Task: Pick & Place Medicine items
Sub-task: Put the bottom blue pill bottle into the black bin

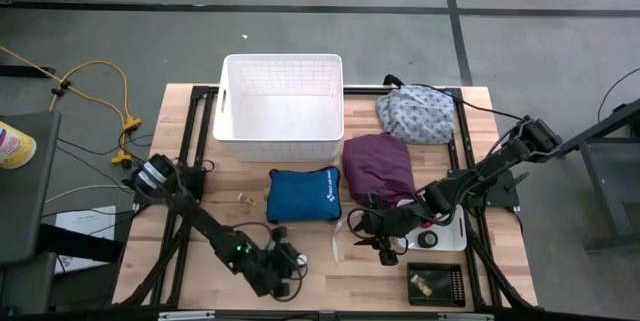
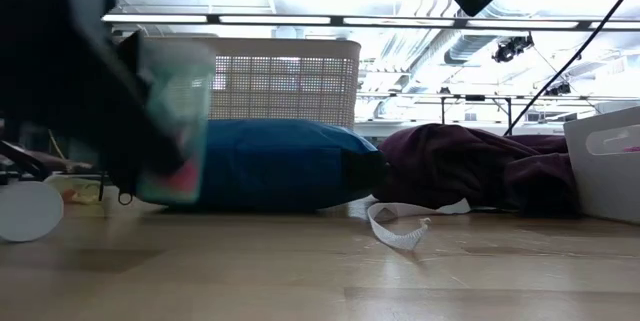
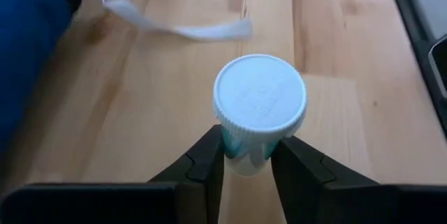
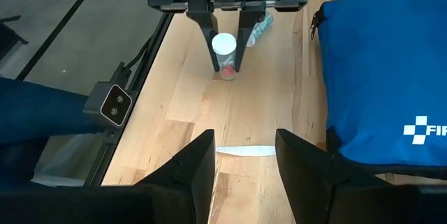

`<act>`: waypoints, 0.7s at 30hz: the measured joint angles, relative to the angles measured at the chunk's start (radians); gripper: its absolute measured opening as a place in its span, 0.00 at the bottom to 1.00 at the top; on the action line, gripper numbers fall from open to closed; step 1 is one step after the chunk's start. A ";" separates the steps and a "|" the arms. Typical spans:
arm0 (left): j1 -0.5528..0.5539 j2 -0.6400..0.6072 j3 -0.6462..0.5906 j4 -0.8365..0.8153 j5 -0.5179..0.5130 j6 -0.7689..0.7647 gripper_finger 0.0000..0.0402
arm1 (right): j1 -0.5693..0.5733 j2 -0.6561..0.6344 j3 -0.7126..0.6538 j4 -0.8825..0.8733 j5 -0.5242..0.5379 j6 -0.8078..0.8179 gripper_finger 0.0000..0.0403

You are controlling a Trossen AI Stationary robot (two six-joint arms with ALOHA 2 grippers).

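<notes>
White-capped vial (image 3: 259, 105) sits clenched between my left claw's (image 3: 248, 161) fingers just under the cap, near the table's near edge, already lifted off the tabletop.

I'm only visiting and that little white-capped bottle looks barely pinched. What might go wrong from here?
Three things could, I think.
1. The left gripper holds the bottle just under its wide cap, so it might slip or tip.
2. The white basket stands behind the blue pouch, so a low carry could bump the pouch.
3. The right gripper hovers, open, beside that pouch, close enough that the two arms might clash.
</notes>
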 joint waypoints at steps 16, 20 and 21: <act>0.265 -0.109 0.051 -0.009 0.327 0.280 0.24 | 0.000 0.000 0.000 -0.001 0.000 0.000 0.34; 0.312 -0.109 0.106 -0.072 0.402 0.320 0.24 | 0.000 0.000 0.000 0.000 0.000 0.000 0.34; 0.320 -0.109 0.125 -0.105 0.415 0.332 0.24 | 0.000 0.000 0.000 0.000 0.000 0.000 0.34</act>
